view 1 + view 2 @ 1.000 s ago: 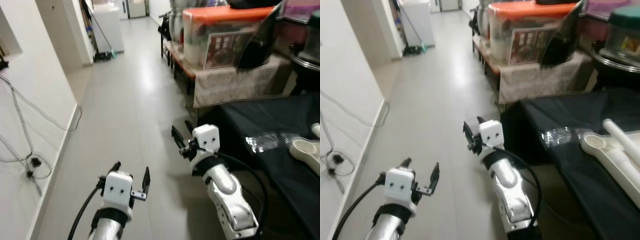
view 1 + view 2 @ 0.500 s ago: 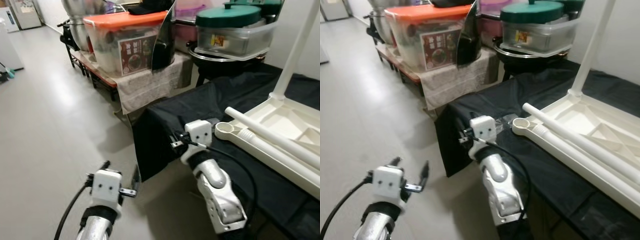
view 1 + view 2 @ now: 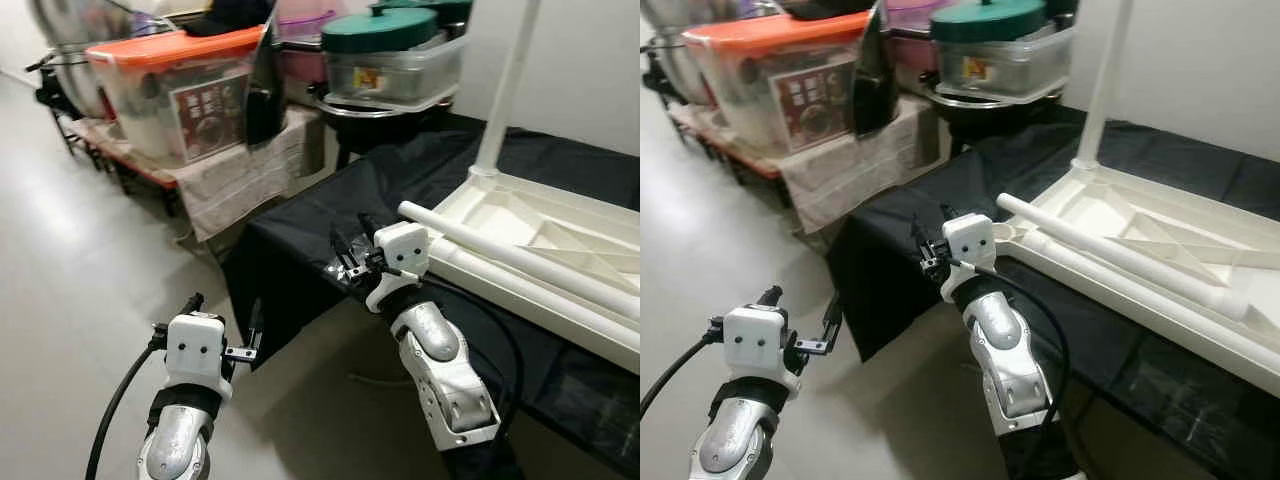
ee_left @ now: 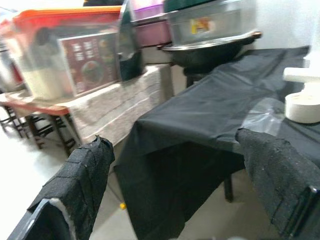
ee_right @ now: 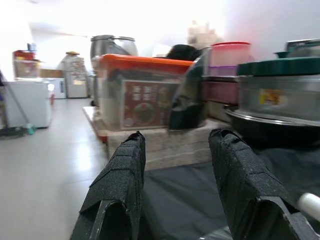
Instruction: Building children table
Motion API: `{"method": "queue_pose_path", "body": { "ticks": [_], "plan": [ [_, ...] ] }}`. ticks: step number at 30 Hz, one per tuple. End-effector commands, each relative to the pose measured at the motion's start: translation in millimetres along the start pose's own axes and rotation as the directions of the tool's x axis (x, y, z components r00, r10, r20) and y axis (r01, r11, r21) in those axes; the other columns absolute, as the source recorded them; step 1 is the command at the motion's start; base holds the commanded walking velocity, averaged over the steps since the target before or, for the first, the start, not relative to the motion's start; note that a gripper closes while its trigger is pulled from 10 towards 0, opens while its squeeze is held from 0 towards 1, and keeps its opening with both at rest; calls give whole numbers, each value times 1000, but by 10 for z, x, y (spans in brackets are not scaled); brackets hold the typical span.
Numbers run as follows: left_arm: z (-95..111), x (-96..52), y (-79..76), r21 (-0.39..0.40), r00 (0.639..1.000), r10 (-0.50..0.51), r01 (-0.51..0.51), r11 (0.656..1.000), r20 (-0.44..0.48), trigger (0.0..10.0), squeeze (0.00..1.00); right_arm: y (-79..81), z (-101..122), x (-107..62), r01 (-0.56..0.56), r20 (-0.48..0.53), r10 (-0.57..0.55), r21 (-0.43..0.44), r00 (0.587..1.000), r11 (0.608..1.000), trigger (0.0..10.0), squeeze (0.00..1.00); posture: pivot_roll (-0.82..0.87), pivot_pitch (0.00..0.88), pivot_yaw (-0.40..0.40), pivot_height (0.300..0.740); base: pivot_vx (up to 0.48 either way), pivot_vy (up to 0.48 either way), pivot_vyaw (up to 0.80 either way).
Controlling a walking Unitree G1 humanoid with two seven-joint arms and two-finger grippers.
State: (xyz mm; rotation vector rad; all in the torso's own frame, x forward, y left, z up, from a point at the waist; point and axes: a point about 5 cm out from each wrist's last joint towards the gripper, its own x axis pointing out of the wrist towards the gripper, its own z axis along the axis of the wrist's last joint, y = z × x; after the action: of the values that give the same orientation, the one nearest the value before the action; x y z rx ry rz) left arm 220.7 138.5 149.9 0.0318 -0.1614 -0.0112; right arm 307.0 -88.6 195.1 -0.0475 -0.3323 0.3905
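Here the white children's table top [image 3: 1160,240] is lying upside down on a bench [image 3: 1080,330] that is draped in a black cloth [image 3: 330,200], toward the bench's far right side, with its long near rim running close to the bench's front edge. One white table leg [image 3: 1102,80] is standing upright in a socket at the far corner of the top. A second loose white leg [image 3: 1110,255] is lying across the upturned underside, its round end pointing toward the bench's left corner. A patch of clear plastic wrap [image 4: 262,117] is lying on the cloth beside that round end.

The right gripper [image 3: 347,262] is hovering just above the bench's front left corner, near the end of the loose leg but not touching it. Its jaws are standing apart and holding nothing; the right wrist view is looking between the two black fingers [image 5: 120,185] toward the storage behind. The left gripper [image 3: 222,322] is hanging lower, out over the grey floor [image 3: 70,280] in front of the bench's left corner, and its jaws are also spread wide and empty.

Beyond the bench's left edge, a low rack covered with a pale cloth [image 3: 245,170] is carrying a clear storage bin with an orange lid [image 3: 175,85]. Next to it, a clear container with a green lid [image 3: 395,50] is sitting above a dark round pan.
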Motion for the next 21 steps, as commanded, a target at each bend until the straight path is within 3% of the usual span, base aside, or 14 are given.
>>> {"method": "queue_pose_path", "body": {
  "ticks": [1,7,15,21],
  "plan": [
    [3,13,6,17,1000,-15,15,1000,2,10000,0,22,-18,20,-11,-12,11,7,1000,1000,10000,0,-5,0,36,740,469,0,-800],
    [6,31,12,13,1000,-17,17,1000,-1,10000,0,39,-16,29,-16,-8,16,6,1000,1000,10000,0,-5,0,36,740,467,0,-800],
    [9,58,106,-10,999,47,-47,999,-6,10000,0,47,4,46,-24,4,25,-6,1000,1000,10000,0,-2,0,28,740,0,0,-792],
    [12,61,169,0,998,66,-66,998,-5,10000,0,63,98,163,-46,26,46,0,999,999,10000,0,-1,0,26,740,0,0,0]
  ]
}}
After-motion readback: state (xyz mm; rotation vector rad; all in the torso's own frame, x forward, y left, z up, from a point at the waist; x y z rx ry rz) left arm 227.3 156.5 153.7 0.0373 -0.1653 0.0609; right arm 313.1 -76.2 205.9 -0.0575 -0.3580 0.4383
